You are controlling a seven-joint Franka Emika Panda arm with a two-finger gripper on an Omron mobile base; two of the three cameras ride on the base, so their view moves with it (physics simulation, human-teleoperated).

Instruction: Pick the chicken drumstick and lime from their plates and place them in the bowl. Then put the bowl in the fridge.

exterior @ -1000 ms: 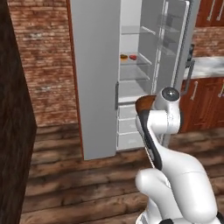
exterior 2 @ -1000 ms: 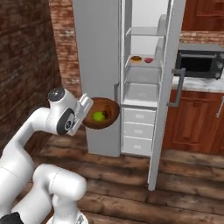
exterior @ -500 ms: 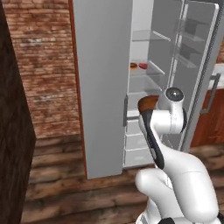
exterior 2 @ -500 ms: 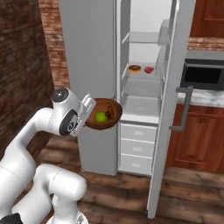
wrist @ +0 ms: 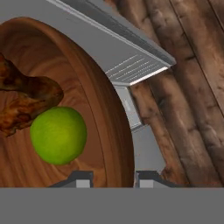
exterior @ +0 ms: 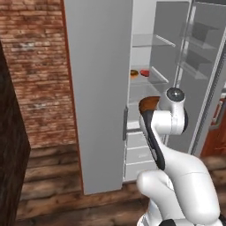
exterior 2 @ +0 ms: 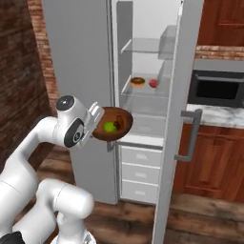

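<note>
Gripper is clamped on the bowl's rim, one finger inside, one outside. You can see the lime touching the chicken drumstick inside it. Bowl hangs in front of the open fridge, still well short of its shelves

The 2 base views look forward and down from behind the arm, left and right, sharing the open fridge, while the hand view looks closely down into the bowl over floorboards.
</note>
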